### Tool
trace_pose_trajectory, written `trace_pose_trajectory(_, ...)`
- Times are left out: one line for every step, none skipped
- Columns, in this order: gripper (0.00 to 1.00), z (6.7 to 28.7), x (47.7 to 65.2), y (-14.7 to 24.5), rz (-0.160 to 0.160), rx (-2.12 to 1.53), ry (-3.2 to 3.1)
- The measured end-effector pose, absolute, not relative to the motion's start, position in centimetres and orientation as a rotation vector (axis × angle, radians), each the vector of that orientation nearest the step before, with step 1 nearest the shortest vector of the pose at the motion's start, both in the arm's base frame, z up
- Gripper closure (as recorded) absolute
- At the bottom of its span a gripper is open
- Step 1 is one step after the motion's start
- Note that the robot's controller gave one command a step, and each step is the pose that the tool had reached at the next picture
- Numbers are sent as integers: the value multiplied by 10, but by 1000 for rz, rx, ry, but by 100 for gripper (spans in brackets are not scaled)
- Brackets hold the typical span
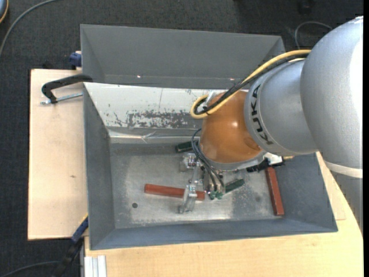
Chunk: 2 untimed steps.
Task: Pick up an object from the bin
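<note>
- A long, flat, red-brown stick (164, 190) lay on the floor of the grey metal bin (97, 172), and that floor was its surface.
- The stick lay sideways, its long way running left to right, with its right end a bit lower.
- The arm's round orange cover (228, 133) hung just above and to the right of the stick.
- The jaws were down at the stick's right end.
- They looked open, one on the far side of the stick and one on the near side, so they stood across its short way.
- I think the next move was to squeeze shut there and lift.
- Held so near one end, the stick might tip.
- A small green thing (233, 184) lay just right of the stick.
- A second red-brown stick (275, 193) lay well to its right, pointing the other way.
</note>
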<state>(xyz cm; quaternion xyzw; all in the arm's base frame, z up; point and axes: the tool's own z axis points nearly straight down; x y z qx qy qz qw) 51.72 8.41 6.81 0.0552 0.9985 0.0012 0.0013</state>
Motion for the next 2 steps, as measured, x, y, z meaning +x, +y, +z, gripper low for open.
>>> trace_pose_trajectory(100, 68, 517, 84, 3, 174, 3135)
trace_pose_trajectory(100, 129, 519, 85, 6, 174, 3127)
